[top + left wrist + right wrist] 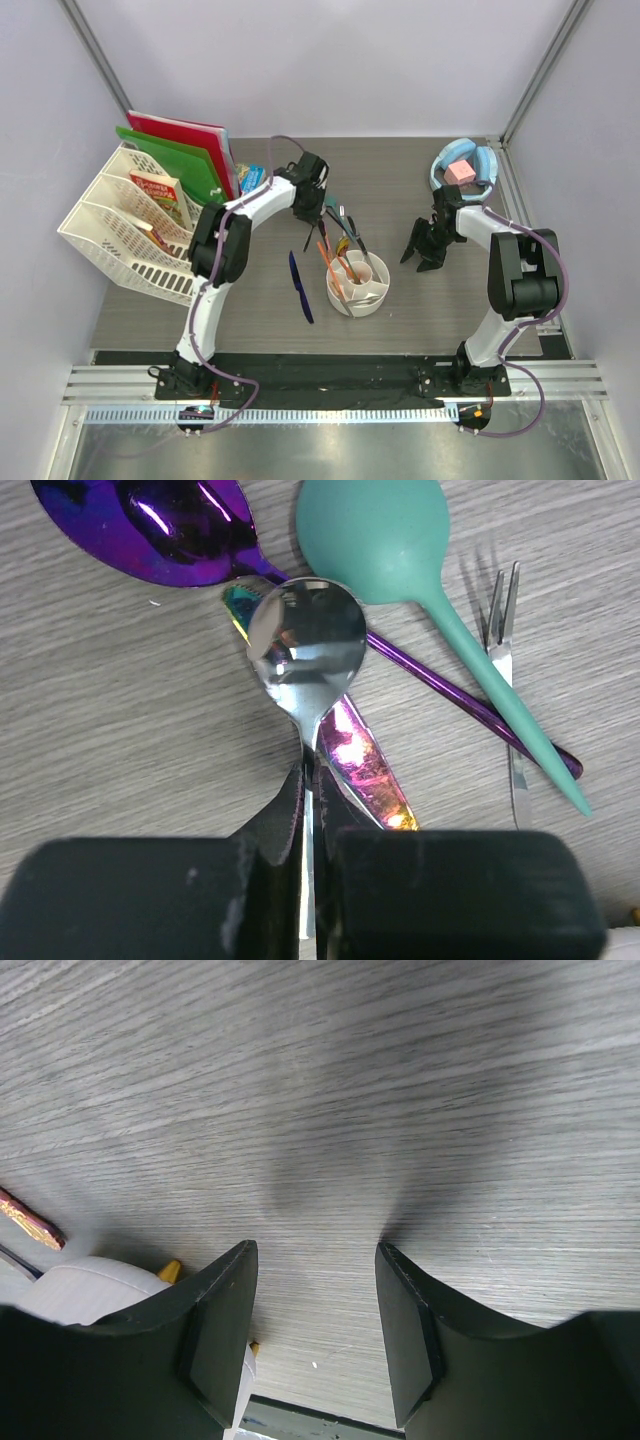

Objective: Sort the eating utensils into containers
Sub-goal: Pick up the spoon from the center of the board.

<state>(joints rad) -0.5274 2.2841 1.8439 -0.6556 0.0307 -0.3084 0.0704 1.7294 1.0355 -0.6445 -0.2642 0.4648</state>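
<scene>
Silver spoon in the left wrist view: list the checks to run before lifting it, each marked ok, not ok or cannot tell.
1. Grip: left fingers shut on the silver spoon handle: ok.
2. Stacking: it lies on top of the iridescent piece and the purple spoon handle: ok.
3. Contact with the teal spoon: cannot tell.
4. Target: white cup upright beside the pile: ok.
5. Other arm: right fingers open, apart from the cup: ok.
</scene>
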